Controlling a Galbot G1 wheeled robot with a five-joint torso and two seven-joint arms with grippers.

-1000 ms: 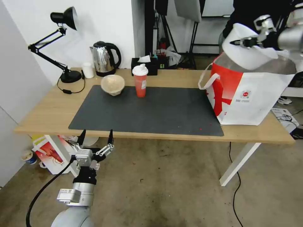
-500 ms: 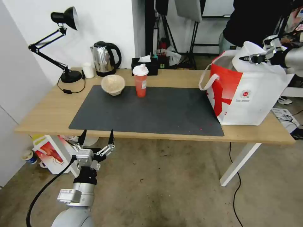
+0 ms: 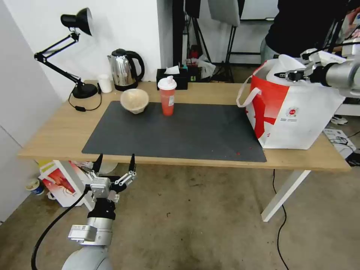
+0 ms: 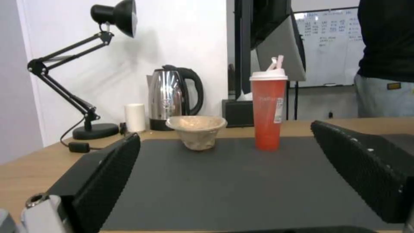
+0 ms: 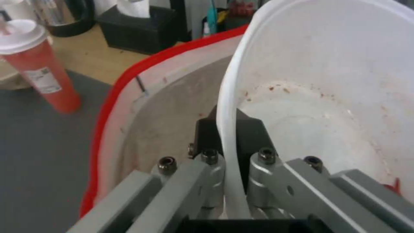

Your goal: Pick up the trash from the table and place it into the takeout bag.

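Bowl (image 3: 287,67) of white plastic sits tilted, half inside the takeout bag (image 3: 296,112) at the table's (image 3: 52,135) right end, ready to drop. Left gripper (image 4: 224,181) hangs spread wide below the front edge, idle. Right gripper (image 5: 228,129) pinches the bowl's rim over the bag's lining.

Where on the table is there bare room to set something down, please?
The dark mat is bare from the red cup across to the takeout bag, and along its near edge. It is crowded at the back left: lamp, kettle, pulp bowl.
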